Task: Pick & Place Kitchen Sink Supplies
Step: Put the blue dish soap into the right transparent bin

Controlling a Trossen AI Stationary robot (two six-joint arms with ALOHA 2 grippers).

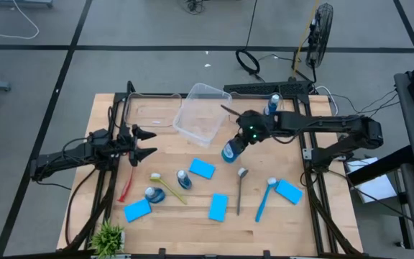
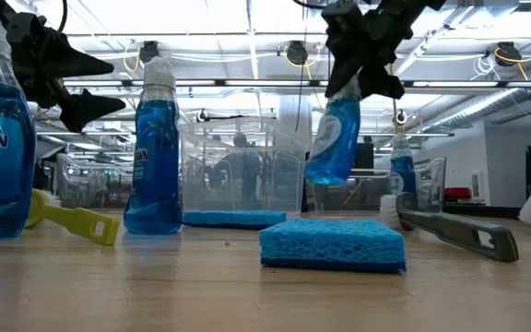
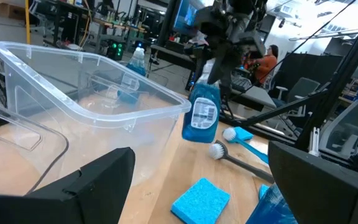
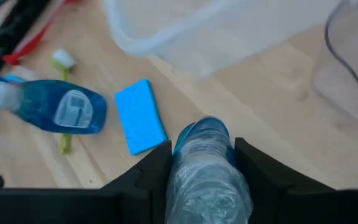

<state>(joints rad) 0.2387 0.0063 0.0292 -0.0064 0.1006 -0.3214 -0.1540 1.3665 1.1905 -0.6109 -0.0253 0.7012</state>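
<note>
My right gripper (image 1: 244,137) is shut on a blue bottle (image 1: 230,151) with a pale cap. The bottle hangs in the air just off the near right corner of a clear bin (image 1: 200,115). My left gripper (image 1: 151,142) waits open at the table's left, touching nothing. Two more blue bottles (image 1: 183,180) (image 1: 152,194) stand on the wood. Flat blue sponges (image 1: 202,169) (image 1: 218,206) (image 1: 137,210) lie around them. A red brush (image 1: 126,187), a yellow brush (image 1: 167,188), a blue brush (image 1: 264,198) and a grey tool (image 1: 241,188) lie flat. My right gripper pinches the bottle's upper end (image 4: 204,155), at the neck below the cap, with one finger (image 4: 157,171) on each side. The fingers slant down from the table's right. The bottle (image 2: 335,138) hangs below them, tilted and lifted clear of the table.
Another blue bottle (image 1: 272,104) stands at the back right by the arm's frame. A further sponge (image 1: 289,191) lies near the right edge. A small green plant (image 1: 108,236) sits at the near left corner. Bare wood shows between the bin and the sponges.
</note>
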